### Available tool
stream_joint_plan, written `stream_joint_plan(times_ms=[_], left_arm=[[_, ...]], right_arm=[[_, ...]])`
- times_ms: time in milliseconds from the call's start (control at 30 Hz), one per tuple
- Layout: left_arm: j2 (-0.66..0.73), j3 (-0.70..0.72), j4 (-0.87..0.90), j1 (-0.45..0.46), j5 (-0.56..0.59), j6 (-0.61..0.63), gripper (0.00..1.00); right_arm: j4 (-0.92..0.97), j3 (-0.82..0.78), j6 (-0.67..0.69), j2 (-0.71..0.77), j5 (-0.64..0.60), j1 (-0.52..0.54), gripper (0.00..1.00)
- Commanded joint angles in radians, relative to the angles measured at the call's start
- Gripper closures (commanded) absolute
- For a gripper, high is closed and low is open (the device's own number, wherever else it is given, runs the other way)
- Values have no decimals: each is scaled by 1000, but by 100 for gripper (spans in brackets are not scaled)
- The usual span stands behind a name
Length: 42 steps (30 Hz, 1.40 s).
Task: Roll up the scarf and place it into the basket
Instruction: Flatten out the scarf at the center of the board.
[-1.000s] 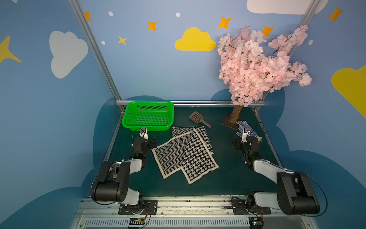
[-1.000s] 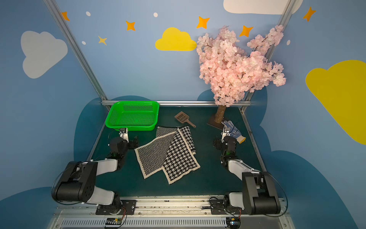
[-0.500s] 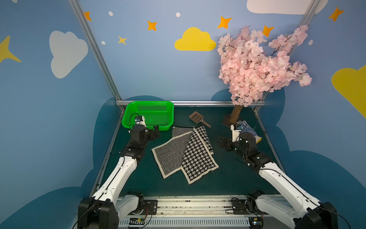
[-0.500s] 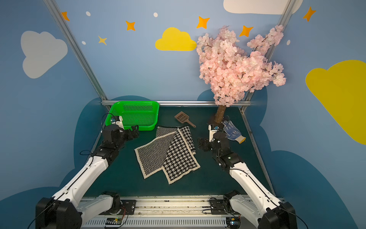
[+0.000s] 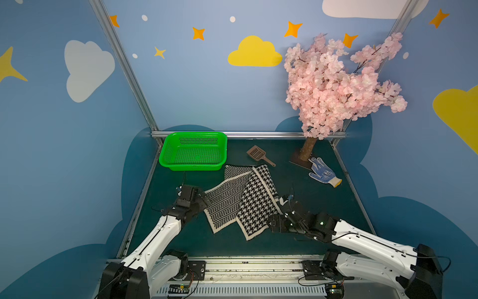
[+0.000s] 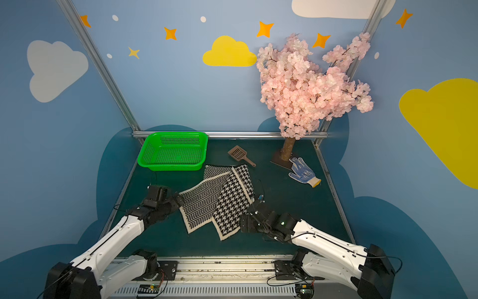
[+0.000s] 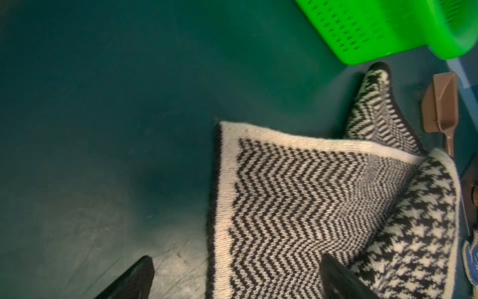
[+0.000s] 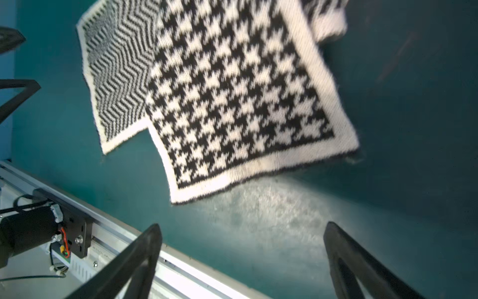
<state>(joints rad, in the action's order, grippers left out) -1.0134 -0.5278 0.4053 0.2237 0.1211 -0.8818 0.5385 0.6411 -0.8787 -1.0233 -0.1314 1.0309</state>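
Since half a second ago both arms have swung nearer. The left end effector (image 5: 203, 200), jaws wide apart, has left the bright green perforated plastic basket (image 5: 194, 167) for the zigzag end of the black-and-white knit scarf (image 5: 243, 199). The right end effector (image 5: 274, 224), equally spread, now sits beside the houndstooth end. The scarf lies unmoved on the dark green desk (image 5: 323, 196), just in front of the basket.

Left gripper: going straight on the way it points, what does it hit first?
Likely the scarf: its zigzag end lies straight ahead of the open left gripper, partly between the jaws. Height above it is unclear.
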Motion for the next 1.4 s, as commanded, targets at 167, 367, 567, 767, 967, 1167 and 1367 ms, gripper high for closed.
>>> stream_joint_plan(times_ms=[167,367,567,767,967,1167,1367], left_arm=[[8,46,-66,2,-22,-60,0],[10,57,-80,1,3,-47,0],[6,65,-103,1,8,-58,1],[-11,54,-104,1,8,-56,2],[-7,57,-96,1,15,-47,2],[10,57,-84,0,36,-34,2],[12,48,-77,1,43,-32,2]], right_arm=[[29,73,-66,-140,-353,38,3],[-90,76,209,-175,-310,-98,4],[-257,-2,323,-215,-189,-203,8],[-315,76,416,-355,-126,-216,12],[-267,172,435,-514,-67,-248,16],[-283,168,450,-562,2,-303,22],[-326,107,439,-521,38,-306,31]])
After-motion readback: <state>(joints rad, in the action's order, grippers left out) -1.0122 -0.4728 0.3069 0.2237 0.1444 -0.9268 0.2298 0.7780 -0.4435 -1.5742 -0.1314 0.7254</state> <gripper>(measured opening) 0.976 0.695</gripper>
